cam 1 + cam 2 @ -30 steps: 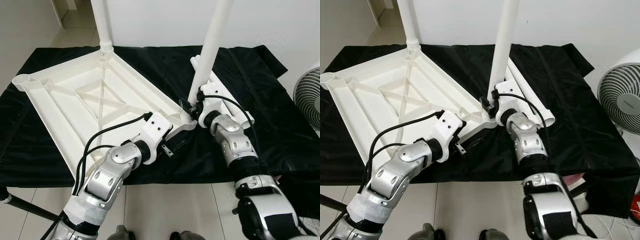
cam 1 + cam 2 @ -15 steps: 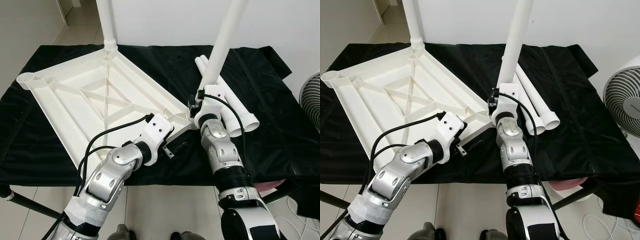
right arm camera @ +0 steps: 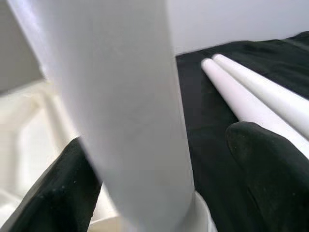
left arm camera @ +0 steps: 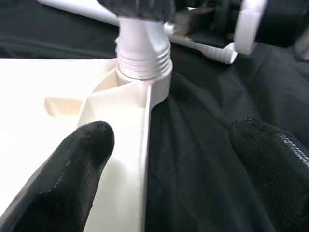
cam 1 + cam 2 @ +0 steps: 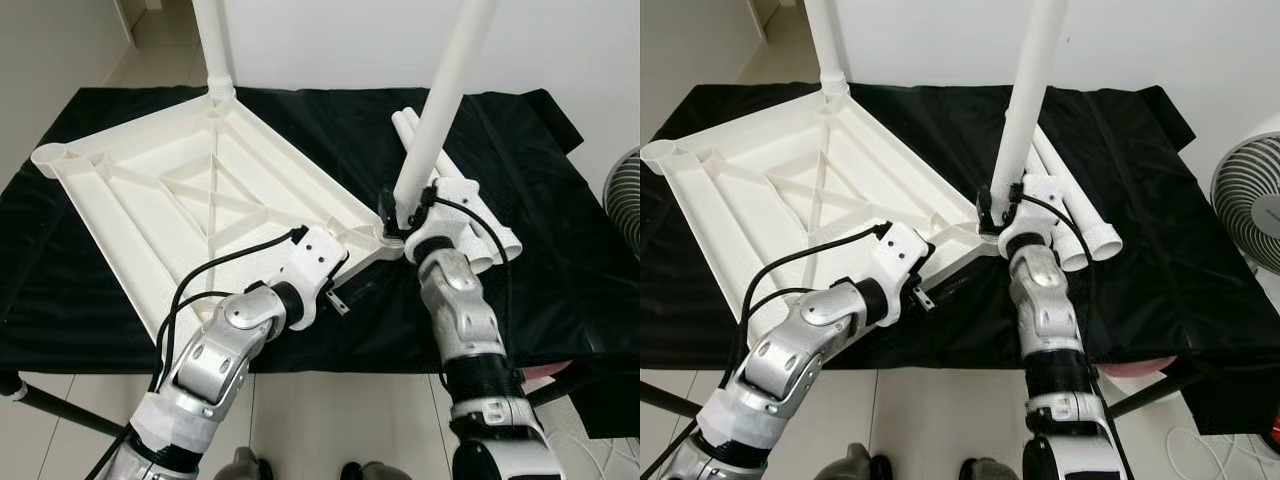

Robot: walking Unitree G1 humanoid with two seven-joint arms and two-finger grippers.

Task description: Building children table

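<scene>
We are fitting a leg [image 5: 440, 110] into the near corner socket of the upturned tabletop [image 5: 180, 190], which lies on a black cloth [image 5: 540, 230] with its ribbed underside facing up. One leg already stands in the far corner [image 5: 214, 50], and two spare legs [image 5: 478, 215] lie on the cloth just beside the right arm. Our right gripper [image 3: 159, 183] sits at the base of the upright leg, one finger on each side; whether the fingers press it or merely flank it we cannot tell. Our left gripper [image 4: 169, 164] is spread wide, straddling the tabletop's edge close to that corner, gripping nothing. The leg's threaded end looks seated in the socket, so next we likely need to twist it tight while steadying the tabletop.
</scene>
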